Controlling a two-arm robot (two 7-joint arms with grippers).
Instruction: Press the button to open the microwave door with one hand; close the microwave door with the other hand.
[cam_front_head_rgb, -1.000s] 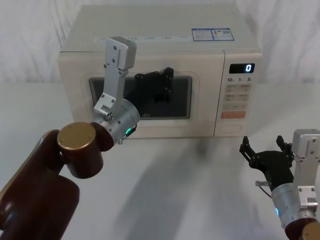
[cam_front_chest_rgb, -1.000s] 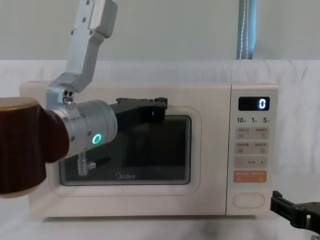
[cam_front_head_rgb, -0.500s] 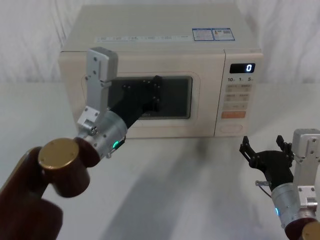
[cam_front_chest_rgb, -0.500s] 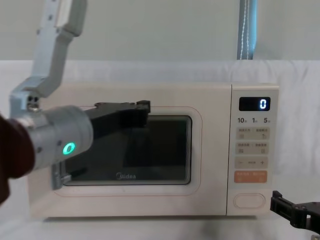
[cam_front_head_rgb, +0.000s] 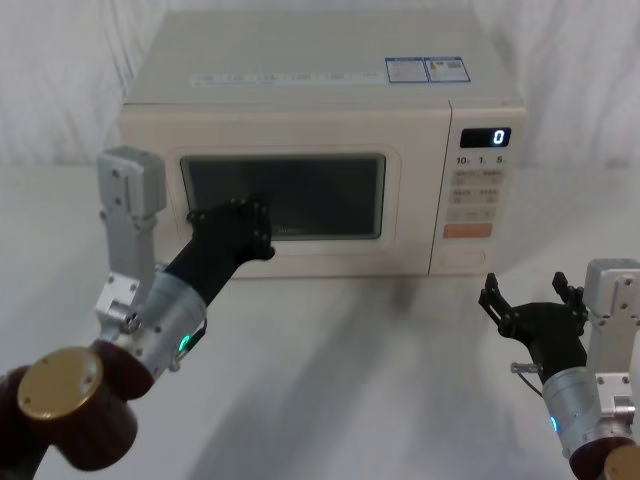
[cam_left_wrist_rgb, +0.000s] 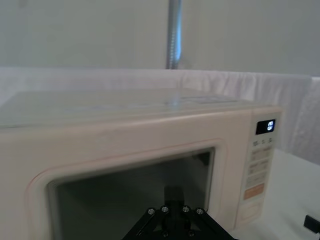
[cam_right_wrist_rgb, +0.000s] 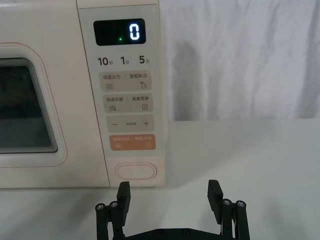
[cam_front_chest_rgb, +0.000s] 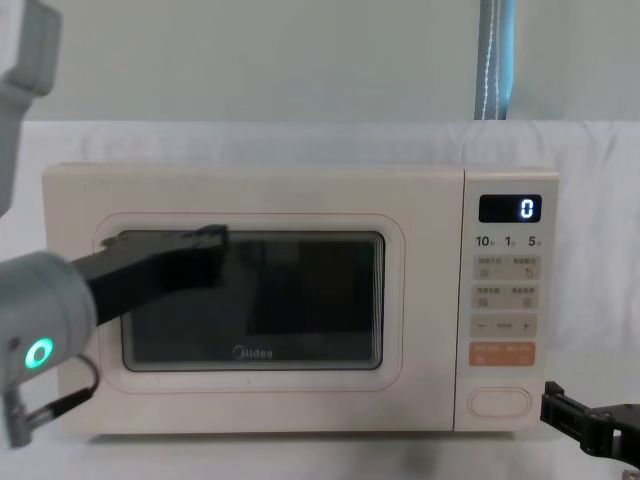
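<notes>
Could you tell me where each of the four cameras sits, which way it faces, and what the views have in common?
Head view: high on the robot, facing forward and down at the microwave; left gripper and right gripper show.
Chest view: lower, level with the microwave door; the left arm crosses it.
Left wrist view: close to the door, looking along it.
Right wrist view: facing the control panel and the button, fingers open below.
All views share the lit display.

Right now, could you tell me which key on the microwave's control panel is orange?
The orange key is the wide rectangle just above the big plain cream button; the smaller keys above it are beige.
</notes>
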